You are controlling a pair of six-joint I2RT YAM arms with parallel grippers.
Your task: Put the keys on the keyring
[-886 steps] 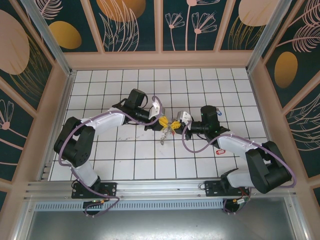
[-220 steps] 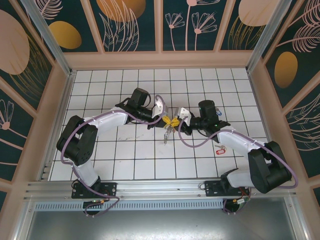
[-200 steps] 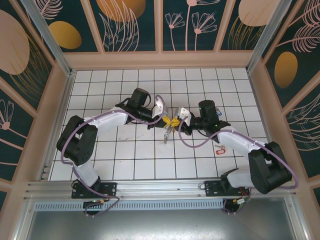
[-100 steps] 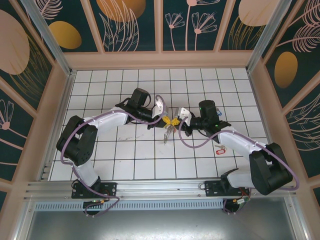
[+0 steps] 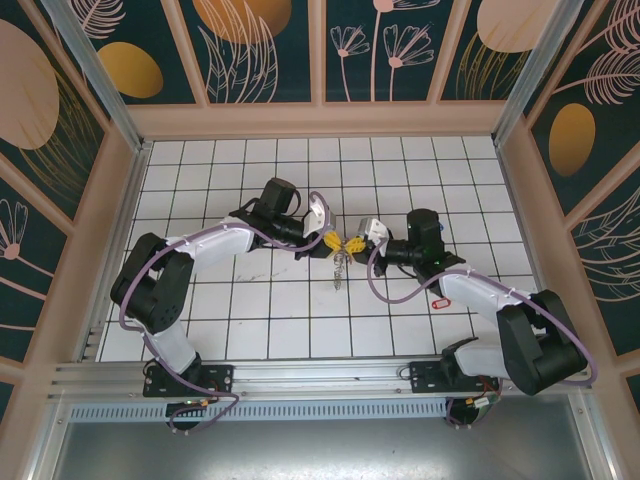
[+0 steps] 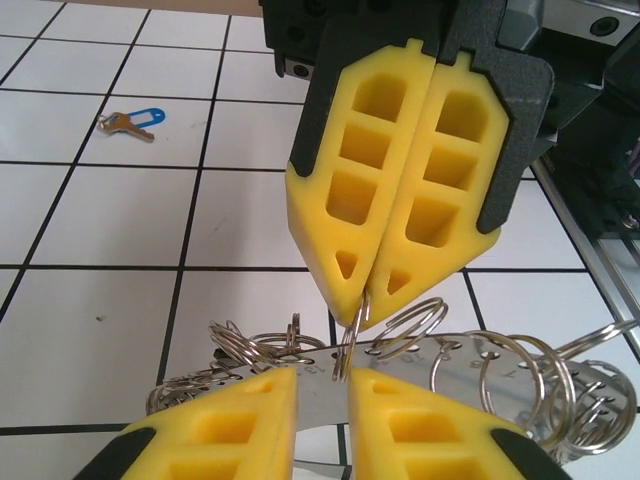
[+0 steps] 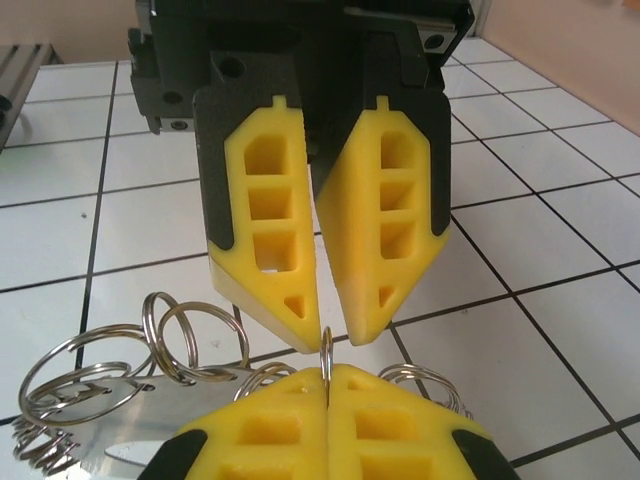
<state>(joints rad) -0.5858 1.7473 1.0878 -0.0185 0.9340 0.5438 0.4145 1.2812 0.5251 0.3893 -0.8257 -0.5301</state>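
Note:
The keyring [image 5: 339, 268], a silvery plate fringed with wire loops, hangs between my two grippers above the middle of the tiled floor. My right gripper [image 5: 353, 243] is shut on one small wire loop [image 7: 326, 347] of the keyring [image 7: 130, 425]. Facing it tip to tip, my left gripper [image 5: 333, 243] is open, its pads [image 6: 235, 420] a narrow gap apart on either side of that loop [image 6: 350, 335] without pinching it. One of the keys, with a blue tag [image 6: 133, 121], lies on the tiles beyond. Another key with a red tag [image 5: 439, 299] lies beside my right forearm.
The white tiled floor [image 5: 270, 320] is bounded on three sides by dark floral panels in beige frames [image 5: 320, 120]. An aluminium rail [image 5: 320, 372] runs along the near edge by the arm bases.
My left gripper has opened off the wire loop. My right gripper has shut on it, and its wrist has shifted slightly to the right.

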